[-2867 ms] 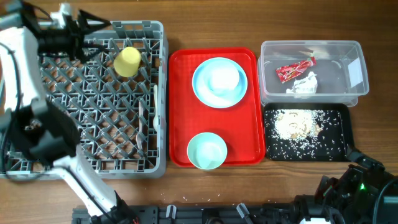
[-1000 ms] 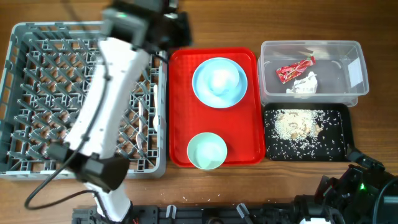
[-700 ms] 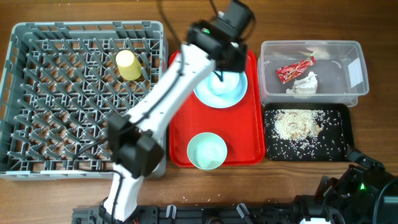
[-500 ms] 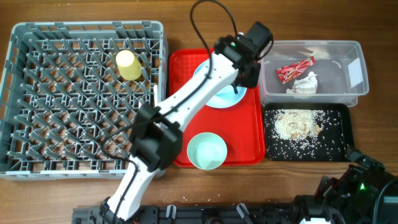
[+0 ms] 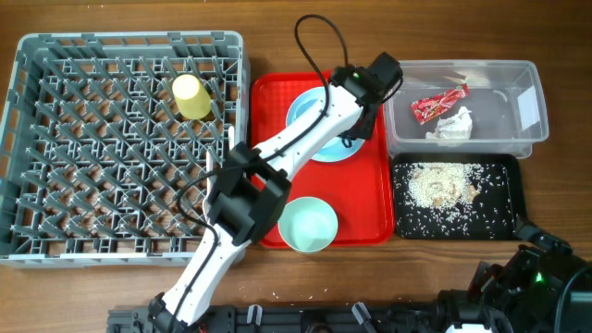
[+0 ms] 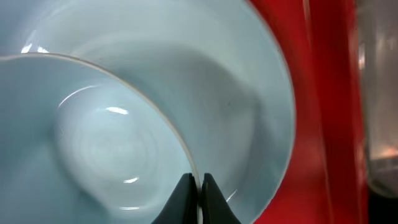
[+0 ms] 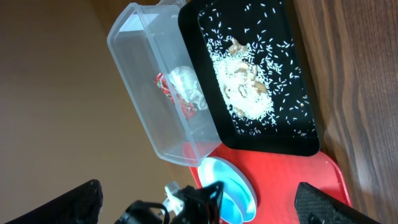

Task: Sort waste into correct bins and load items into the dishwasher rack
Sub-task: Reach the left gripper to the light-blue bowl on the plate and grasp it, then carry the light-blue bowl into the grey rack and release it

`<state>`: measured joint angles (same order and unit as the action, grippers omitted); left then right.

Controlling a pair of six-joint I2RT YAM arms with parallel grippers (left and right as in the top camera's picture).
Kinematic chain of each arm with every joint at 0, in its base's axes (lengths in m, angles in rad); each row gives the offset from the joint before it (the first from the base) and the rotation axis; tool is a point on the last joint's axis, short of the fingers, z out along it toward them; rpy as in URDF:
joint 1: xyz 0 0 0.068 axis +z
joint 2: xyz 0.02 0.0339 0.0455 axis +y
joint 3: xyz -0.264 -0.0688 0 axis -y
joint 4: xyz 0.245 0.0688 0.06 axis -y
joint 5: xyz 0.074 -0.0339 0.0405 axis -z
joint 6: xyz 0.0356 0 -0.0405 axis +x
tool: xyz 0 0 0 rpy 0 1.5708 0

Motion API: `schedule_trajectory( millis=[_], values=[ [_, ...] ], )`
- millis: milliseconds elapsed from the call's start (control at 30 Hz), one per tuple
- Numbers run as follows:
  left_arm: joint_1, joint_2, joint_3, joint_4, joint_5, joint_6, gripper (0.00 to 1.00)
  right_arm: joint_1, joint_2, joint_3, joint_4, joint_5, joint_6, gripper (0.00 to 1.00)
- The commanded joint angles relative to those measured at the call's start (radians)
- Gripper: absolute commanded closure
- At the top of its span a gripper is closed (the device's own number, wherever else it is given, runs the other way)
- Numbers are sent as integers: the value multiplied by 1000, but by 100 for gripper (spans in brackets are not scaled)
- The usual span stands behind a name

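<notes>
wrapper [image 5: 439,104], napkin [image 5: 453,126], rice [image 5: 439,185] lying binned | yellow cup [image 5: 190,94] sitting in rack [image 5: 129,37] | left gripper [image 6: 198,185] pinching rim of white bowl [image 6: 106,143] | right gripper [image 7: 198,184] gaping empty | blue plate [image 6: 255,124], green bowl [image 5: 307,224] waiting

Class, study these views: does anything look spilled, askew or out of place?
Nothing serious. The rice scraps are scattered loosely, but all inside the black tray. A few tiny whitish specks lie on the table in front of the red tray, possibly stray grains.
</notes>
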<state>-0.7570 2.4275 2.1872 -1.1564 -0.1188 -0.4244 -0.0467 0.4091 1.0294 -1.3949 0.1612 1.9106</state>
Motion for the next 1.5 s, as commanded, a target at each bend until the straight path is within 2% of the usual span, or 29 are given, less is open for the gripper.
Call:
schedule_trajectory(
  millis=[0, 100, 200, 333, 367, 433, 533, 600, 767, 933, 1067, 1267, 1333, 1467],
  values=[
    [50, -173, 109, -122, 113, 3, 96, -3, -3, 3, -6, -4, 161, 0],
    [127, -342, 196, -239, 248, 76, 96, -3, -3, 3, -6, -4, 161, 0],
    [230, -478, 200, -332, 301, 102, 96, -3, -3, 3, -6, -4, 160, 0],
    [484, -532, 190, -529, 590, 280, 96, -3, -3, 3, -6, -4, 160, 0],
    [528, -533, 161, -528, 677, 313, 96, -3, -3, 3, -6, -4, 160, 0],
    [653, -533, 62, -528, 951, 433, 96, -3, -3, 3, -6, -4, 161, 0],
    [798, -533, -150, -528, 1170, 581, 96, -3, -3, 3, -6, -4, 161, 0],
    [870, -533, -303, -528, 1249, 661, 96, -3, -3, 3, -6, -4, 161, 0],
    [1041, -533, -597, -521, 1294, 824, 96, -3, -3, 3, -6, -4, 161, 0],
    [1177, -533, -737, -460, 1279, 841, 96, -3, -3, 3, -6, -4, 161, 0],
    [1254, -533, -761, -414, 1262, 840, 95, -3, -3, 3, -6, -4, 161, 0],
    [1286, -533, -761, -406, 1205, 835, 83, -3, -3, 3, -6, -4, 161, 0],
    [1299, -533, -761, -407, 1158, 811, 76, -3, -3, 3, -6, -4, 161, 0],
    [1332, -533, -761, -414, 1131, 779, 75, -3, -3, 3, -6, -4, 160, 0]
  ],
)
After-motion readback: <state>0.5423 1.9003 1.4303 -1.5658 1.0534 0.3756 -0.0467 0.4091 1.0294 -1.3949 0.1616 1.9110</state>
